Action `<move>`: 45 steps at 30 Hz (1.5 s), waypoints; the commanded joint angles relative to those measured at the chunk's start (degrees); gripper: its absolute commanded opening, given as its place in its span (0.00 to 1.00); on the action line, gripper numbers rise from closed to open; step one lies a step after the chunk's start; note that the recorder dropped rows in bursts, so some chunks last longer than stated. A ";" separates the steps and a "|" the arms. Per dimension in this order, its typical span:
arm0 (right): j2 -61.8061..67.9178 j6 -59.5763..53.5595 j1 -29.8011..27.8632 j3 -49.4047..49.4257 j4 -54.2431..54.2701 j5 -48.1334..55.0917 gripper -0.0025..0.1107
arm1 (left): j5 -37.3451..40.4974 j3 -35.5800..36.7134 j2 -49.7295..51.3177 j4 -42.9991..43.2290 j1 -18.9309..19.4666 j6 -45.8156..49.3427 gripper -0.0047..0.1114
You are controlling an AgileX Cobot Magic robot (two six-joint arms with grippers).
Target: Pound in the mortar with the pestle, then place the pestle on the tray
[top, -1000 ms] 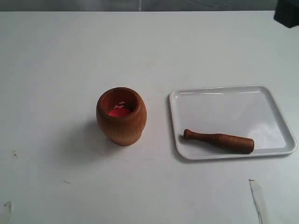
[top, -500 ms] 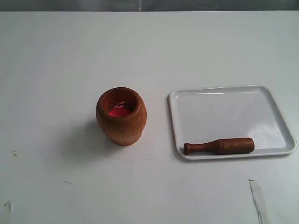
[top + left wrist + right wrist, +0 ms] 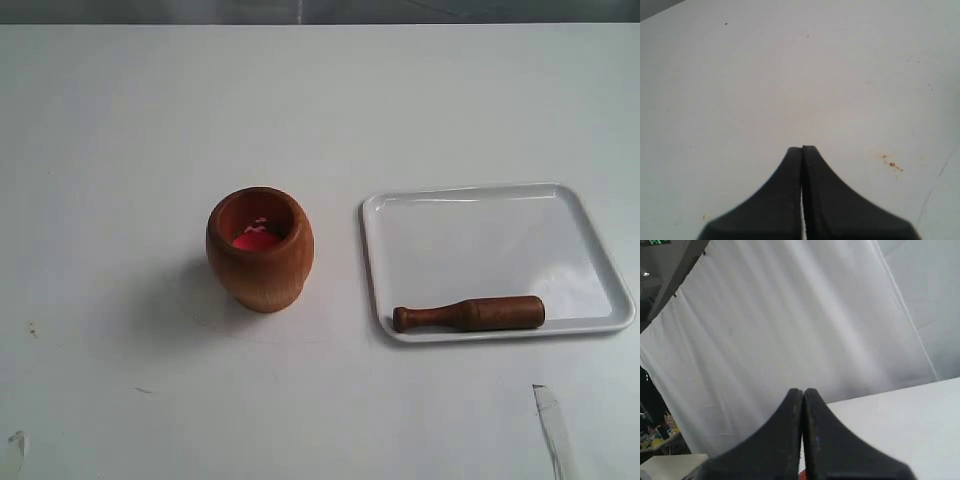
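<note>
The orange-brown mortar (image 3: 260, 249) stands upright on the table, its red inside showing. To its right lies the white tray (image 3: 480, 225), and the dark pestle (image 3: 468, 313) rests flat along the tray's near rim, knob end toward the mortar. Neither gripper shows in the exterior view. In the left wrist view my left gripper (image 3: 802, 148) is shut with nothing in it, over bare table. My right gripper (image 3: 803, 390) is shut too and holds nothing; it is lifted and faces a white curtain beyond the table edge.
The white table (image 3: 120, 130) spreads around mortar and tray. A strip of clear tape (image 3: 552, 425) sits at the near right, and small brown specks (image 3: 891, 164) mark the surface near the left gripper. A white curtain (image 3: 790, 320) hangs behind the table.
The pestle rolled from a slant to lie along the tray's near rim, then stayed still. A dark arm part at the far right corner has left the exterior view.
</note>
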 commanded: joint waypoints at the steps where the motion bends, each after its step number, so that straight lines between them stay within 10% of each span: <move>1: -0.26 1.70 -0.28 0.51 -0.29 -2.41 0.02 | -0.17 0.03 -0.07 -0.42 -0.44 -0.47 0.04; 8: -0.26 -0.79 -0.28 -2.46 -1.61 -9.76 0.02 | -0.17 0.03 -0.07 -0.42 -0.44 -0.47 0.04; 13: -0.26 -25.40 -0.28 -2.07 -2.48 -11.23 0.02 | -0.17 0.03 -0.07 -0.42 -0.44 -0.47 0.04; 20: 4.52 -86.18 -0.28 1.71 52.41 4.79 0.02 | -0.17 0.03 -0.07 -0.42 -0.44 -0.47 0.04; 27: 4.52 -82.65 -0.28 1.71 59.83 34.11 0.02 | -0.17 0.03 -0.07 -0.42 -0.44 -0.47 0.04; 36: 4.52 -82.93 -0.84 1.71 48.19 30.56 0.02 | -0.17 0.03 -0.07 -0.42 -0.44 -0.47 0.04; 45: -0.26 -82.83 -21.29 1.71 49.13 31.87 0.02 | -0.17 0.03 -0.07 -0.42 -0.44 -0.47 0.04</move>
